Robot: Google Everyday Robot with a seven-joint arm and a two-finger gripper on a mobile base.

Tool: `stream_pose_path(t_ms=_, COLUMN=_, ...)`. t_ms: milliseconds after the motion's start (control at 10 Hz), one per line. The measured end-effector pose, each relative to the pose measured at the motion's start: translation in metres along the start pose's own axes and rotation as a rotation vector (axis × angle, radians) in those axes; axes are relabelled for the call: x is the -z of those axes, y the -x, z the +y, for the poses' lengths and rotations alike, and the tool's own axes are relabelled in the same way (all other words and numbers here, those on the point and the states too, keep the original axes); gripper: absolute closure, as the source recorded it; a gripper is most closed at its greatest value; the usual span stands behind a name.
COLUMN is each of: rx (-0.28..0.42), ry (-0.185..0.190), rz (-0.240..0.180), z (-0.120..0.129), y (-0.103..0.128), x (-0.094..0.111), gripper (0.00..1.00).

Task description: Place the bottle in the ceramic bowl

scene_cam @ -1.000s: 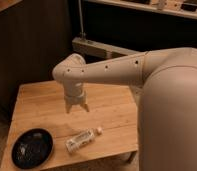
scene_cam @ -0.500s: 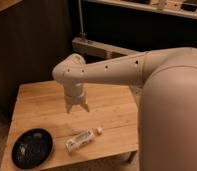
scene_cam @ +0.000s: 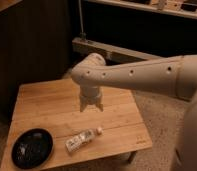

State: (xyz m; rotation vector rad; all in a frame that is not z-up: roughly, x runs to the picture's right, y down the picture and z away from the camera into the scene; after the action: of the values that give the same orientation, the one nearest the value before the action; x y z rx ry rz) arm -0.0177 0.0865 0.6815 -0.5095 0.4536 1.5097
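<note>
A small clear bottle point(scene_cam: 82, 139) with a white cap and pale label lies on its side near the front edge of the wooden table point(scene_cam: 42, 107). The glossy black ceramic bowl point(scene_cam: 32, 148) sits at the table's front left corner, a short way left of the bottle. My gripper point(scene_cam: 91, 106) hangs pointing down over the middle of the table, above and just behind the bottle's cap end, open with nothing between its fingers. The white arm reaches in from the right.
The table's right and front edges drop to a speckled floor. A dark cabinet wall stands behind the table on the left. A low metal rail point(scene_cam: 107, 50) with an upright pole runs behind the arm.
</note>
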Motion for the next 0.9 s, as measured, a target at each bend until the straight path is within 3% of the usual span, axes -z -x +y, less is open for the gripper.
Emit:
stream_pose_path(t_ms=400, rx=-0.091, ry=-0.007, rz=-0.05, z=-0.065, y=-0.012, x=0.016, gripper=0.35)
stream_pose_path(t_ms=700, rx=-0.087, ry=-0.004, rz=-0.049, z=-0.062, y=-0.012, x=0.016, gripper=0.35)
stream_pose_path(t_ms=800, rx=-0.067, ry=-0.002, rz=-0.051, z=-0.062, y=-0.012, x=0.016, gripper=0.35)
stream_pose_path(t_ms=900, rx=-0.002, ry=0.017, rz=-0.047, z=-0.056, y=-0.011, x=0.014, gripper=0.35)
